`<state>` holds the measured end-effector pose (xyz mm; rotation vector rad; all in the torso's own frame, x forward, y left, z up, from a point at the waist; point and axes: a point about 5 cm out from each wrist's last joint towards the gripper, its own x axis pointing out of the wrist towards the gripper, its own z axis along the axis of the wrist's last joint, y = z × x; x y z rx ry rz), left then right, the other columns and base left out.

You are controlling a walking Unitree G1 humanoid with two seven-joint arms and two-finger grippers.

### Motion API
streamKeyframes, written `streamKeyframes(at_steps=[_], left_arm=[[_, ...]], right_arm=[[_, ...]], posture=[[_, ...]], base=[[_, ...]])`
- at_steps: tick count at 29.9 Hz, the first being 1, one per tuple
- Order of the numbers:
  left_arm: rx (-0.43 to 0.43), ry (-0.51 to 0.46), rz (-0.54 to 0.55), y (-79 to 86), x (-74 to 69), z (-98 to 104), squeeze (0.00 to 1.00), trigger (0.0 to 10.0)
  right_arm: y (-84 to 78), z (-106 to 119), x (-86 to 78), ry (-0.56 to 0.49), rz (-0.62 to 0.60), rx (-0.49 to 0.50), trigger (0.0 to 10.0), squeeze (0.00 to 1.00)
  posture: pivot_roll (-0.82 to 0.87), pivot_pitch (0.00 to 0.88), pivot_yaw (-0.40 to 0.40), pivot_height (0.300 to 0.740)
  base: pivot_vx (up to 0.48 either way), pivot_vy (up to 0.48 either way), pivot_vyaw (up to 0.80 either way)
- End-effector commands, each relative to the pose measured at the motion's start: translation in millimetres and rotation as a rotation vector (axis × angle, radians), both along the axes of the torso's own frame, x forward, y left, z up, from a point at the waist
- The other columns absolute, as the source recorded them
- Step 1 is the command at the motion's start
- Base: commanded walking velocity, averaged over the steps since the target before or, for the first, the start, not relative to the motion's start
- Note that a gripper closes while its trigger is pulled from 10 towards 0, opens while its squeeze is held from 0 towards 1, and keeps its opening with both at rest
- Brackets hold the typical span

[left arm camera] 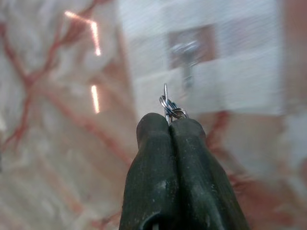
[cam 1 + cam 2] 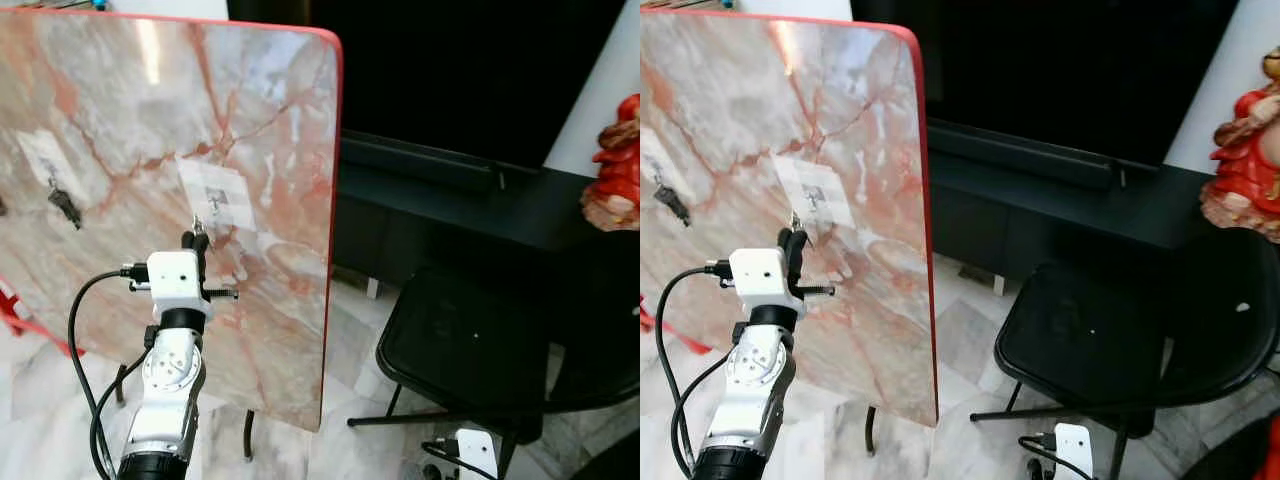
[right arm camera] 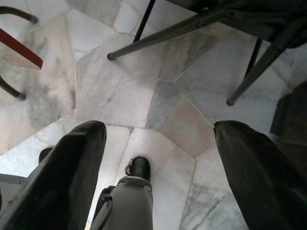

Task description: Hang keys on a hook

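A marble-patterned board [image 2: 130,120] with a red rim stands upright before me. On it is a white patch carrying a small metal hook [image 2: 215,199], blurred in the left wrist view as the hook [image 1: 187,55]. My left gripper [image 2: 195,240] is raised just below the patch, shut on a silver key ring [image 1: 170,108] that sticks up from the fingertips [image 1: 184,132], a little short of the hook. A dark key [image 2: 63,206] hangs from another patch further left. My right gripper [image 3: 158,158] hangs low over the floor, open and holding nothing.
A black chair [image 2: 470,340] stands to the right of the board. Behind it runs a low black cabinet [image 2: 450,200] under a dark screen. A red figurine [image 2: 615,170] is at the far right. The floor [image 3: 120,81] is pale marble tile.
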<state>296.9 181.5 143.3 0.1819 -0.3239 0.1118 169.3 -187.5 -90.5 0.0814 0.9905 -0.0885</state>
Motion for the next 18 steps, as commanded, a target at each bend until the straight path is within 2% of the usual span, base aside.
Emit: streamKeyframes(at_steps=[1,2,3,5,11,13,18], left_arm=[[0.069,-0.050,0.006,-1.2,-0.7,10.7,0.00,10.0],[0.069,-0.050,0.006,-1.2,-0.7,10.7,0.00,10.0],[0.140,-0.064,0.014,-2.0,-0.7,13.1,0.00,10.0],[0.221,-0.077,0.030,-2.1,-1.4,14.3,0.00,10.0],[0.305,-0.087,0.103,2.8,-5.2,15.1,0.00,10.0],[0.365,-0.094,0.129,4.6,-6.7,15.3,0.00,10.0],[0.441,-0.079,0.162,5.6,-6.8,11.4,0.00,10.0]], right_arm=[[-0.6,-0.4,-0.9,0.005,-0.006,0.005,10.0,0.00],[-0.6,-0.4,-0.9,0.005,-0.006,0.005,10.0,0.00],[-0.6,-0.3,-0.7,0.005,-0.004,0.006,10.0,0.00],[-0.5,-0.2,-0.5,0.004,-0.003,0.007,10.0,0.00],[-0.2,-0.3,-0.7,0.004,0.001,0.012,10.0,0.00],[0.2,-0.4,-0.8,0.005,0.004,0.015,10.0,0.00],[0.7,-0.4,-0.7,0.005,0.011,0.020,10.0,0.00]], posture=[[0.06,0.000,-0.016,0.740],[0.06,0.000,-0.016,0.740],[0.06,0.000,-0.015,0.740],[0.06,0.000,-0.015,0.740],[0.06,0.000,-0.014,0.740],[0.06,0.000,-0.014,0.740],[0.06,0.000,-0.014,0.740]], base=[[0.000,0.000,0.00],[0.000,0.000,0.00],[0.000,0.000,0.00],[0.000,0.000,0.00],[0.000,0.000,0.00],[0.000,0.000,0.00],[0.000,0.000,0.00]])
